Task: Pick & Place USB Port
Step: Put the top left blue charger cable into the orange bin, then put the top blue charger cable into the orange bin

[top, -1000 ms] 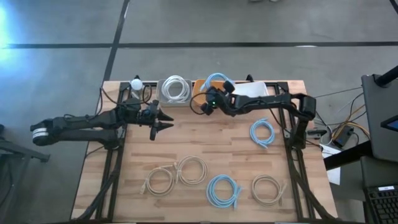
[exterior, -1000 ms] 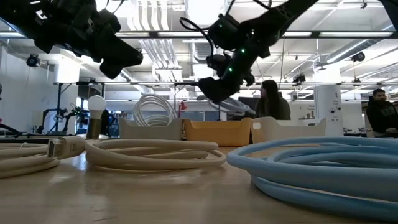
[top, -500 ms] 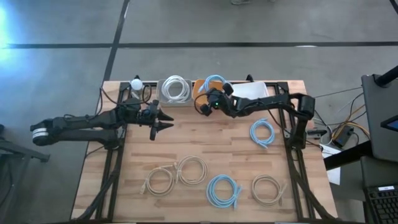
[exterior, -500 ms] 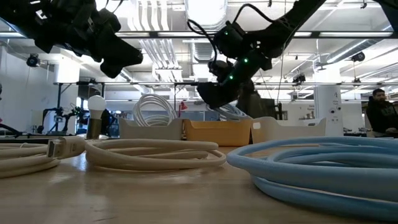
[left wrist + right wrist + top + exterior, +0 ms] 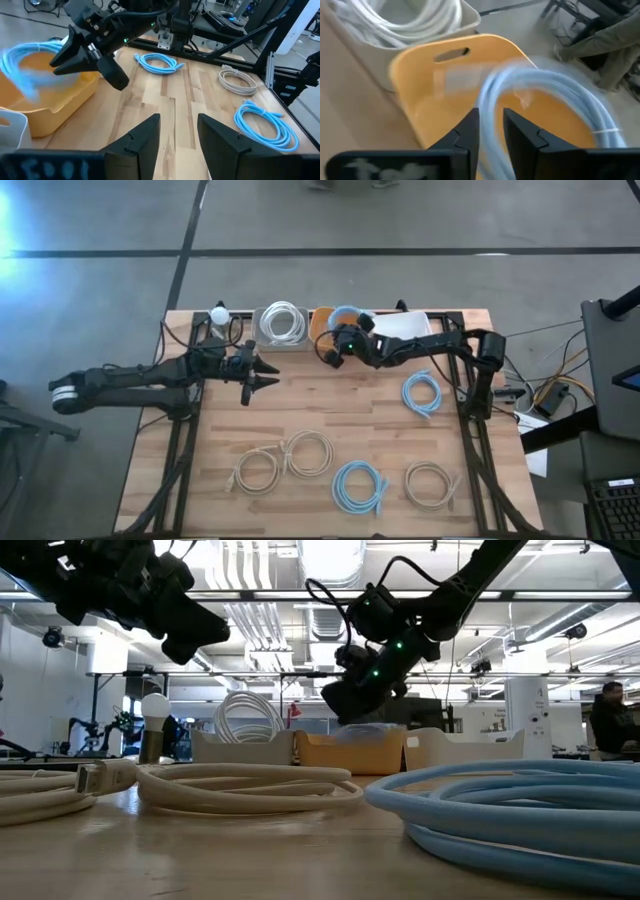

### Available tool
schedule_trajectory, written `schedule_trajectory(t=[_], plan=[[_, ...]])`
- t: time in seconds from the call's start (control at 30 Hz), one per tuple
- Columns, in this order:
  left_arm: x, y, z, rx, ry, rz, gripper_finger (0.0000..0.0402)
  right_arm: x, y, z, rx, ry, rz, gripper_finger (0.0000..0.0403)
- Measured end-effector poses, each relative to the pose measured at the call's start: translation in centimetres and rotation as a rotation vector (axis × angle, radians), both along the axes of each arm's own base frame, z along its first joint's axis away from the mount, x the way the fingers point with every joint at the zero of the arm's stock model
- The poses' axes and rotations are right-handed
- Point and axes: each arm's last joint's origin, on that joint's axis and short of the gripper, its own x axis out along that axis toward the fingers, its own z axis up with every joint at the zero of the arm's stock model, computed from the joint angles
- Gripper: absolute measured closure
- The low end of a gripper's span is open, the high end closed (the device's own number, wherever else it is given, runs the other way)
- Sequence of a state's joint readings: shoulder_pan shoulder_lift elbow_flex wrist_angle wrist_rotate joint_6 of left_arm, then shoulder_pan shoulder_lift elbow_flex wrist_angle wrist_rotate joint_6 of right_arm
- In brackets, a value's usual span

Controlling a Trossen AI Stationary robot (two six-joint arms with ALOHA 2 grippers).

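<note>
Now my right gripper releases a blue cable coil over the orange bin, the loop dropping into it. Just beside that bin on one side, the grey bin holds a white coil; the white bin flanks the other. My left gripper, fingers parted and empty, waits in front of the grey bin.

Wooden table of pale planks, matt, with visible grain. Smooth orange plastic bin, slightly glossy. Light blue cable in shiny rubbery sheath. Matt black plastic fingers. White glossy cables in grey bin.
</note>
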State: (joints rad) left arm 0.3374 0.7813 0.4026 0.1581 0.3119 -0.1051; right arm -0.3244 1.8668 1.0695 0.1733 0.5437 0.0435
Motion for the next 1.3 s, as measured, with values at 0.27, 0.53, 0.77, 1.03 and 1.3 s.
schedule_trajectory(t=[0.27,0.53,0.77,1.03,1.3], plan=[[0.0,0.0,0.0,0.000,0.000,0.000,0.0245,-0.1,-0.2,0.0,0.000,0.004,0.000,0.0267],[0.0,0.0,0.0,0.000,0.000,0.000,0.0245,0.1,0.5,0.1,-0.019,0.045,0.041,0.0242],[0.0,0.0,0.0,0.000,0.000,0.000,0.0245,-0.7,4.1,3.4,0.070,0.073,0.067,0.0237],[-0.1,0.0,-0.6,-0.007,0.018,0.000,0.0245,-4.5,9.1,6.6,0.267,0.122,-0.019,0.0239],[-0.1,-0.1,-0.9,-0.011,0.013,0.001,0.0245,-8.3,12.3,4.3,0.465,0.165,-0.127,0.0239]])
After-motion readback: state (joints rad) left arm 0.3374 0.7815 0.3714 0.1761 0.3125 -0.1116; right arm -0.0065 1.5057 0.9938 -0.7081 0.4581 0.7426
